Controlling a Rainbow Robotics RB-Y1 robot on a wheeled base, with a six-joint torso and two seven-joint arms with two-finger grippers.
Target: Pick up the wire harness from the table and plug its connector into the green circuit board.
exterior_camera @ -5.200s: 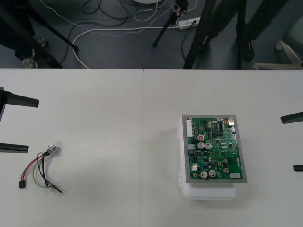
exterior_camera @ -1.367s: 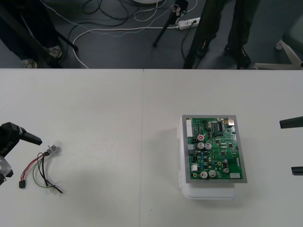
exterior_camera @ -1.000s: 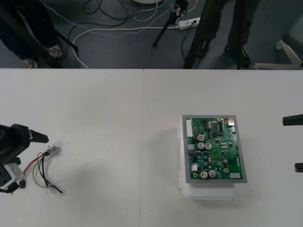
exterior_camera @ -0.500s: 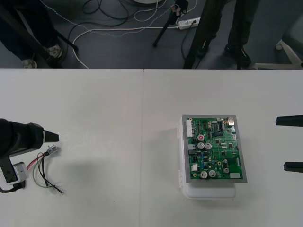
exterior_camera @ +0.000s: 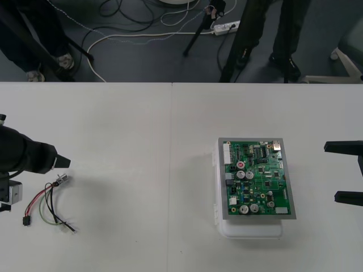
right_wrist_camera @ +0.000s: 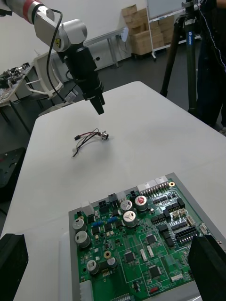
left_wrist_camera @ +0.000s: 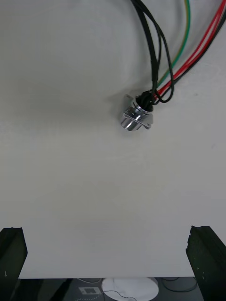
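The wire harness (exterior_camera: 47,201) lies flat on the table at the far left, its round metal socket (exterior_camera: 61,181) toward the far edge and its small black plug (exterior_camera: 25,221) nearest me. My left gripper (exterior_camera: 52,165) hovers just beside the socket; in the left wrist view its fingers (left_wrist_camera: 205,249) stand far apart, open, with the socket (left_wrist_camera: 137,117) and the wires ahead of them and nothing between. The green circuit board (exterior_camera: 258,178) sits on its white base (exterior_camera: 249,229) right of centre. My right gripper (exterior_camera: 346,171) stands open at the right, beside the board (right_wrist_camera: 136,240).
A seam (exterior_camera: 170,170) runs down the middle of the table between harness and board. In the right wrist view the harness (right_wrist_camera: 89,138) lies beyond the board, under the left arm's gripper (right_wrist_camera: 96,101). Bare table surrounds both things.
My left arm has come in from the left edge, passed over the plug end and now hangs by the socket. The right gripper has slid slightly inward toward the board.
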